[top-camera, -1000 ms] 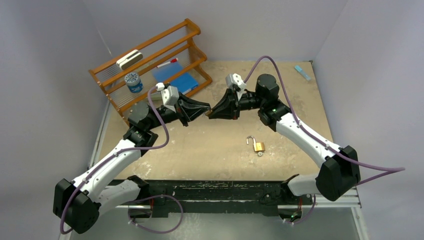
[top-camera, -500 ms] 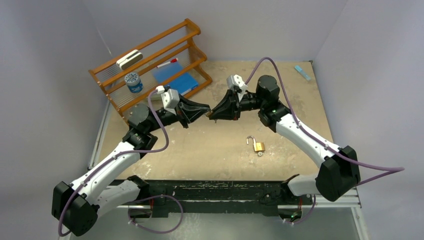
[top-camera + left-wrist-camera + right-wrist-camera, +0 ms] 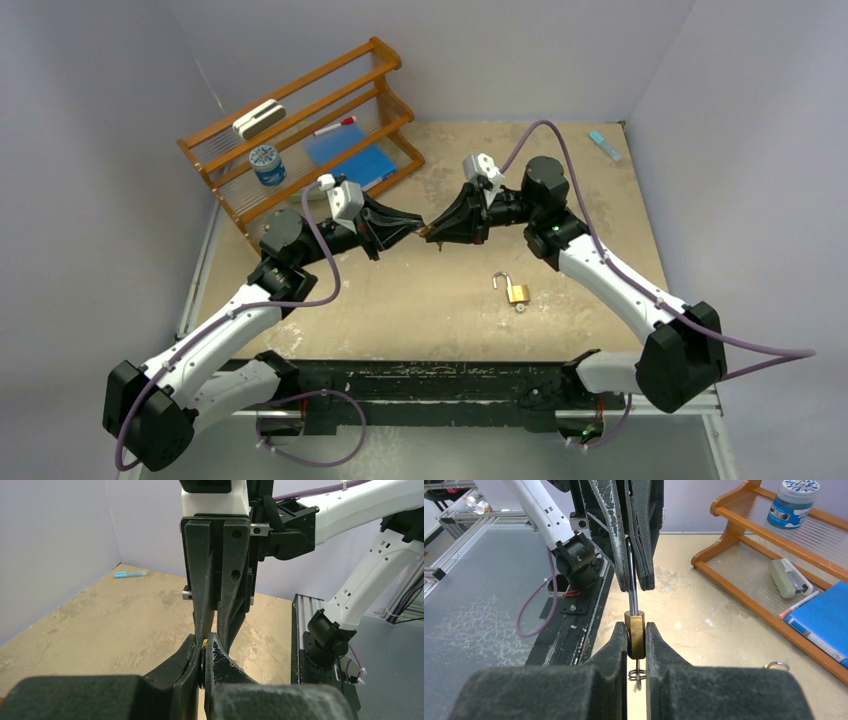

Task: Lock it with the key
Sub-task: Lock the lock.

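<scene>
Since the earlier frame, the right claw has been carried slightly toward the right edge, both claws' tips still joined. A small brass padlock [image 3: 636,635] is held in the air over the middle of the sandy-coloured surface [image 3: 420,310]. Its body is pinched between the fingers of the right claw [image 3: 636,630], and a thin wire ring [image 3: 636,675] is seen just beneath it. Its curved steel shackle [image 3: 632,580] is clamped by the left claw [image 3: 633,577], which is pressed together around it. A second brass padlock with an open shackle [image 3: 516,292] is seen lying toward the near edge, right of the middle, untouched.
</scene>
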Robot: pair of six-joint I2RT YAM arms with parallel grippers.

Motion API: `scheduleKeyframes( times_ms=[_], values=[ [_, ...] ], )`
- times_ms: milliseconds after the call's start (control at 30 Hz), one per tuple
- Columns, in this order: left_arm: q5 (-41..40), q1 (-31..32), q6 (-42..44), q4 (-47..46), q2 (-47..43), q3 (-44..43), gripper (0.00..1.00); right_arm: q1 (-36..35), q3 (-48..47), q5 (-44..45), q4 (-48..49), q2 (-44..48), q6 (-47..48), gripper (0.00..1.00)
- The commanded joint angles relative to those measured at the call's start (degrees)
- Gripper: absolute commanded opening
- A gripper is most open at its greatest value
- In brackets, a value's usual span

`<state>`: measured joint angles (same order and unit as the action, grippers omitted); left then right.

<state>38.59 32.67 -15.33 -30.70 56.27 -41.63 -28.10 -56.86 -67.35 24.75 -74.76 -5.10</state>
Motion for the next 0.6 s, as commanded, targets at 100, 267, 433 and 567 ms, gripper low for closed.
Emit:
scheduleKeyframes(
  times_ms=[100,267,433,567],
  values=[
    [-0.61,-1.46,3.21,-1.73,-1.25,-0.31,0.00,5.42,-0.53,-0.04,0.50,4.78,-1.38,0.00],
    [4.78,-1.46,2.40,-0.12,1.57,-1.94,0.00,5.51,-1.77,-1.64,-1.42,4.22,-0.81,0.00],
    [6.50,-1.46,2.62,0.92,2.36,-2.60,0.00,5.49,-1.89,-1.99,-1.37,4.52,-0.87,0.00],
    [5.96,-1.46,3.10,1.35,2.42,-2.77,0.00,5.49,-2.47,-2.07,-1.70,4.52,-0.79,0.00]
  ],
)
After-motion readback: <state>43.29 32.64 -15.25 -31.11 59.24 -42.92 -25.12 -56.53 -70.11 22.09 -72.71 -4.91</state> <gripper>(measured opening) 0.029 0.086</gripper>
